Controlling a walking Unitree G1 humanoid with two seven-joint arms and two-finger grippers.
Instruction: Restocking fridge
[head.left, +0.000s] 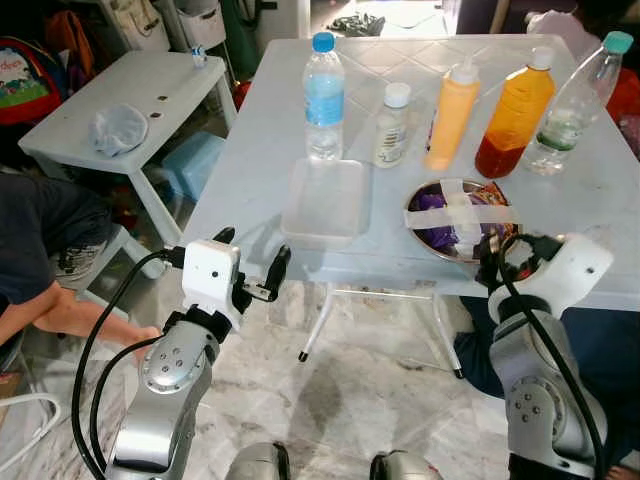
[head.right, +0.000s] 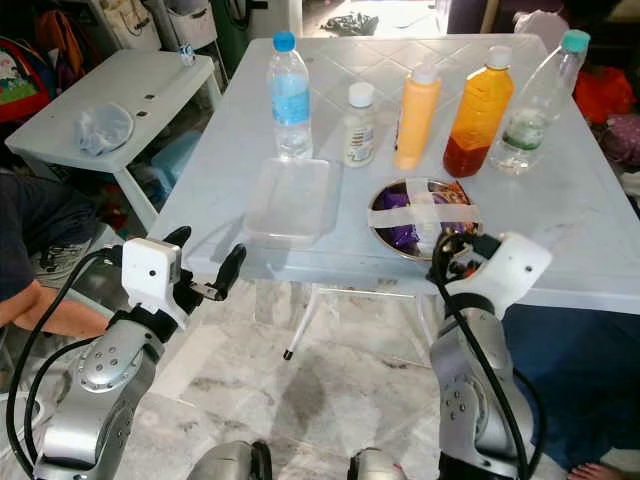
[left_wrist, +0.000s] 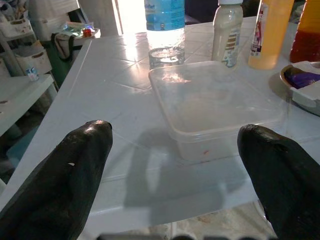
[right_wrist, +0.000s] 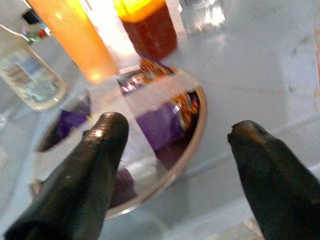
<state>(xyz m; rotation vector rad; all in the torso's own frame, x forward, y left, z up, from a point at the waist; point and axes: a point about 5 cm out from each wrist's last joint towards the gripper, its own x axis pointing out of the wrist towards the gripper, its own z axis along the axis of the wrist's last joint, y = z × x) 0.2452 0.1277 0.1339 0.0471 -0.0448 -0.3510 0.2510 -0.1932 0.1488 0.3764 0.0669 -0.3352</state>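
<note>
Head views: the plastic box lies at centre frame, up and right of the left gripper, spread wide at the table edge; the right gripper fronts the taped bowl; left wrist: box dead ahead between the fingers; right wrist: fingers wide, bowl just beyond

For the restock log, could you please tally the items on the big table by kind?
Bottles: 5 (water, small white, yellow, orange, clear with teal cap)
Plastic tubs: 1
Taped bowls: 1
Total: 7
</note>
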